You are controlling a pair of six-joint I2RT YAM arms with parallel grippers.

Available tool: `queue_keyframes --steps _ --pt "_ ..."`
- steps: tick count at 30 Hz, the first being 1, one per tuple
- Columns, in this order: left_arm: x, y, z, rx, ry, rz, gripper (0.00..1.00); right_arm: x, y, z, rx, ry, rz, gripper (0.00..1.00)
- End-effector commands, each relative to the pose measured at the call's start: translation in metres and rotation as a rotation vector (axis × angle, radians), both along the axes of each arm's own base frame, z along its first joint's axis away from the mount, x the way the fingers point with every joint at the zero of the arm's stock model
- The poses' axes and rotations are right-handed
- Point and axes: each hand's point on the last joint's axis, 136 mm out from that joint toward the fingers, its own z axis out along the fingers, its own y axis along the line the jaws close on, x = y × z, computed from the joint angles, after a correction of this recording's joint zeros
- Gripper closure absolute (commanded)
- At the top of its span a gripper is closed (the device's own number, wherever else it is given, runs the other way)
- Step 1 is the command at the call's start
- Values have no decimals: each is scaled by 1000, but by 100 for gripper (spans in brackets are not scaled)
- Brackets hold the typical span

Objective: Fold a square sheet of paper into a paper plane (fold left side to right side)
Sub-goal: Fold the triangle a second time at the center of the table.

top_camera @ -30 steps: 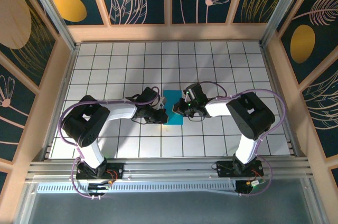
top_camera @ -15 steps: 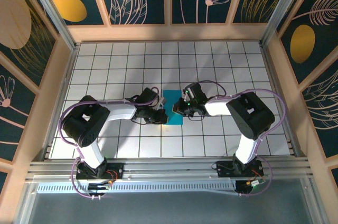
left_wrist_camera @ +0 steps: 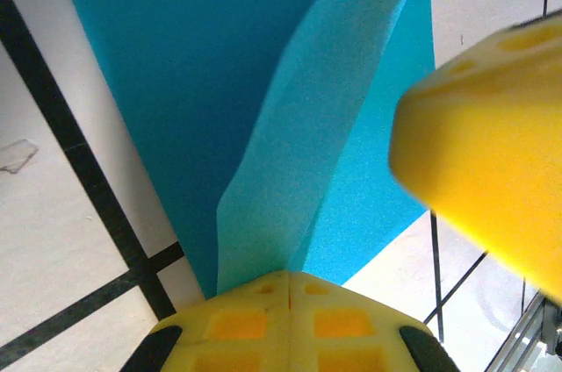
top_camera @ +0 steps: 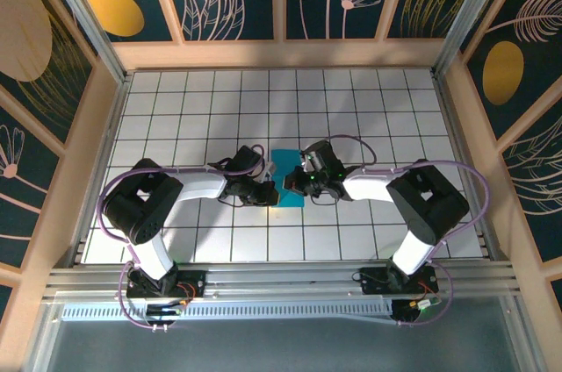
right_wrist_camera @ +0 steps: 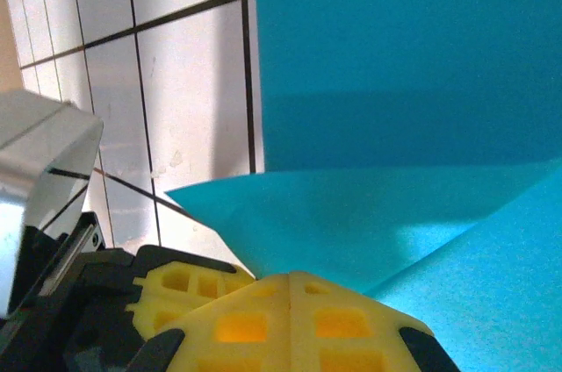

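At the near side of the table point(top_camera: 369, 232), the right arm has swung its elbow outward to the right, and the right fingers point(top_camera: 301, 182) have moved a little to the left, closer to the left fingers point(top_camera: 269, 193), which have almost not moved. I judge that a fold is being drawn over the sheet and is not yet pressed flat.

The left fingers point(left_wrist_camera: 263, 324) are fully closed, and a raised, paler flap of the square sheet of paper point(left_wrist_camera: 202, 82) runs into their tips, so they seem to pinch it. The right fingers point(right_wrist_camera: 263, 324) are also fully closed, on a pointed fold of the sheet point(right_wrist_camera: 395, 56).

The sheet point(top_camera: 285, 164) lies in the middle of the table, between both fingers, and its far part rests flat beyond them.
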Motion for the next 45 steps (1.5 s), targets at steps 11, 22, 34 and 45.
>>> queue_keyframes --steps 11,22,34,45 --pt "-12 18 -21 101 44 13 100 1 2 -29 -72 31 -1 100" --pt "-14 21 -25 117 56 15 100 8 -18 -40 -126 49 -30 100" --pt "-15 22 -27 120 59 12 100 31 -45 -44 -162 47 -77 100" --pt "-15 22 -25 117 55 12 100 49 -76 -45 -178 39 -131 100"
